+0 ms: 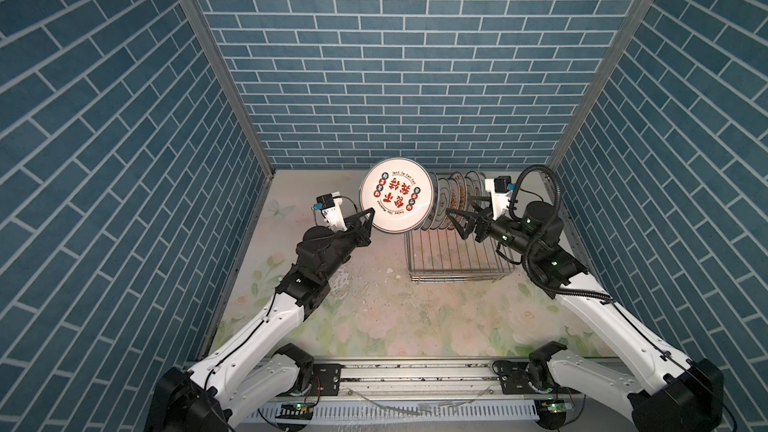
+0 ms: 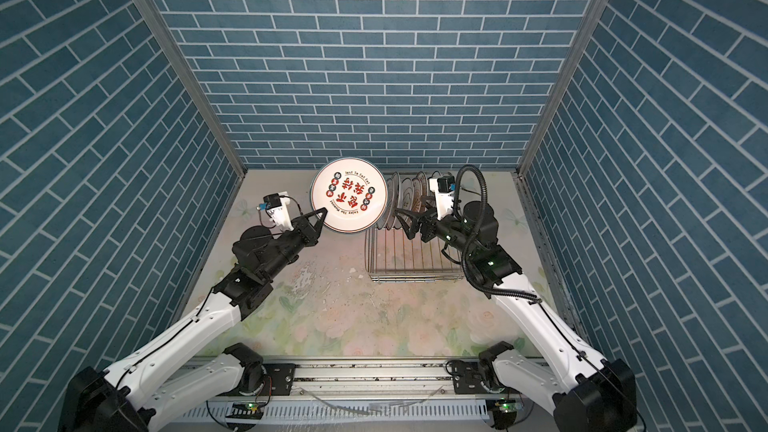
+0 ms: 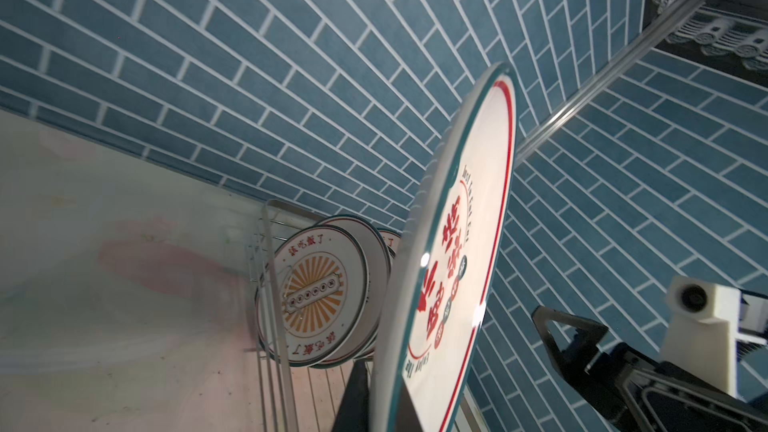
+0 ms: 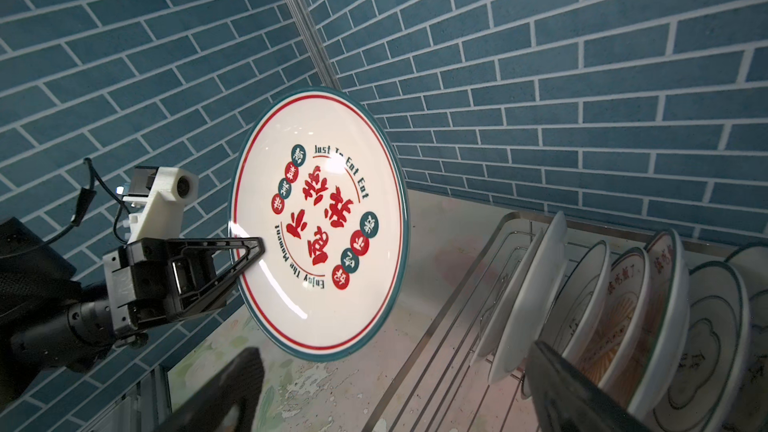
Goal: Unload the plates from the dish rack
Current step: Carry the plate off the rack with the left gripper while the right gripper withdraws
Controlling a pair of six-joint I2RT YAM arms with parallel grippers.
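Character-printed plate (image 1: 395, 196) aloft, tilted, left of upright plates (image 1: 452, 201) in wire dish rack (image 1: 457, 261)

**Raised plate screens part of the rack's load**

In both top views the plate with red characters (image 1: 395, 197) overlaps the leftmost of the racked plates (image 1: 455, 201). These crowd so closely that neither their prints nor their number can be read (the prongs of the dish rack (image 1: 457, 261) are lost among them). In the left wrist view the frame cuts the plate's lower rim, and the left gripper (image 3: 386, 413) shows two dark, blurred fingers (image 3: 353, 401). In the right wrist view the right gripper (image 4: 403, 401) shows its fingers (image 4: 573, 392) as blurred shapes cut off at the edge.
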